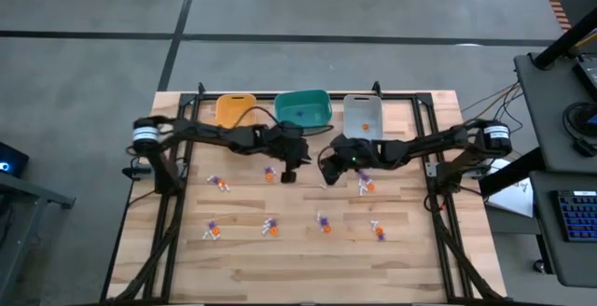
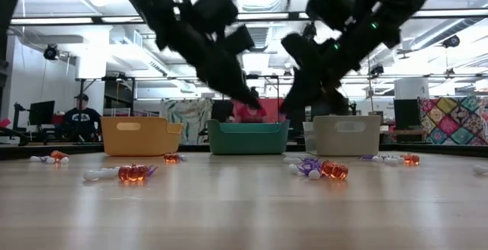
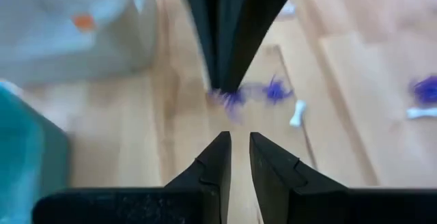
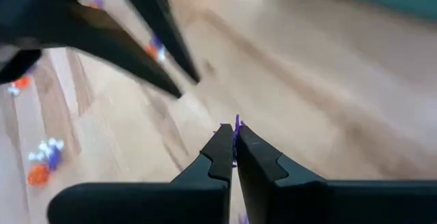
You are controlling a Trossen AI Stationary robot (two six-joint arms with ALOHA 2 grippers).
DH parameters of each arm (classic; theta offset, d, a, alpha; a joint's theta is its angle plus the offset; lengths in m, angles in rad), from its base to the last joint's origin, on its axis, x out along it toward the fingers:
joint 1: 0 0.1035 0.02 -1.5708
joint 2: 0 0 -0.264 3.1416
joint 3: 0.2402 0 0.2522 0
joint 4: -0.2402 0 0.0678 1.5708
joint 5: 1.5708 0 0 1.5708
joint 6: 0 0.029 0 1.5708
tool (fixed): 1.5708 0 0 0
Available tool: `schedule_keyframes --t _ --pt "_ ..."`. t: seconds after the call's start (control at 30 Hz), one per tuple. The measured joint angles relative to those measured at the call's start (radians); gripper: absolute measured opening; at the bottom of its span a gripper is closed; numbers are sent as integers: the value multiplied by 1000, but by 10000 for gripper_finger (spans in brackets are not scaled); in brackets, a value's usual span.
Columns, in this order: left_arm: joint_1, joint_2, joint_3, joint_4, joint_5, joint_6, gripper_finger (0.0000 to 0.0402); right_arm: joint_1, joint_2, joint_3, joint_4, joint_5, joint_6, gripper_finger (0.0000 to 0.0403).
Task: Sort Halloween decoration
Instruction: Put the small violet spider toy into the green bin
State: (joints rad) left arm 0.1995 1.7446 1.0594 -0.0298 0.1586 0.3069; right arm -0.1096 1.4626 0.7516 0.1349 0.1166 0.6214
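My right gripper [image 4: 234, 144] is pinched fully together on a thin purple sliver of a trinket [image 4: 237, 125], lifted over the mid table just in front of the teal bin [image 1: 304, 108]. My left gripper [image 3: 239, 157] hangs beside it over the boards with only a narrow slit between its fingers and nothing in it. The Halloween decoration [image 1: 325, 222] lies scattered on the wooden table [image 1: 308, 269] in small orange, purple and white clusters. I count about seven clusters from above: two near the left arm, one by the right gripper, and four in a row closer to the front edge. Individual pieces are too small to count. There are three bins along the back: the yellow bin [image 1: 235, 109], the teal one, and the grey bin [image 1: 363, 116], which already holds one orange piece [image 1: 366, 127]. These trinkets look very light and hard, probably plastic, and likely to skid or flick away under a fingertip. I'd pinch each by its body, square on, not by the thin legs, which could slip free. Tangled clusters may lift together.
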Motion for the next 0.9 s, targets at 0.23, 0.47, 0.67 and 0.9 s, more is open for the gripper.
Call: schedule_keyframes --t 0.23,0.47,0.67,0.9 --pt "13 -180 0 -131 -81 51 38 -63 -9 165 -161 17 -220 9" --pt "24 -297 0 -247 -98 57 38 -134 43 332 -226 15 -429 9" --pt "26 -383 -34 -281 -98 50 38 -198 123 467 -258 15 -560 8" --pt "28 -507 -114 -267 -97 -22 38 -276 257 610 -309 15 -606 8"
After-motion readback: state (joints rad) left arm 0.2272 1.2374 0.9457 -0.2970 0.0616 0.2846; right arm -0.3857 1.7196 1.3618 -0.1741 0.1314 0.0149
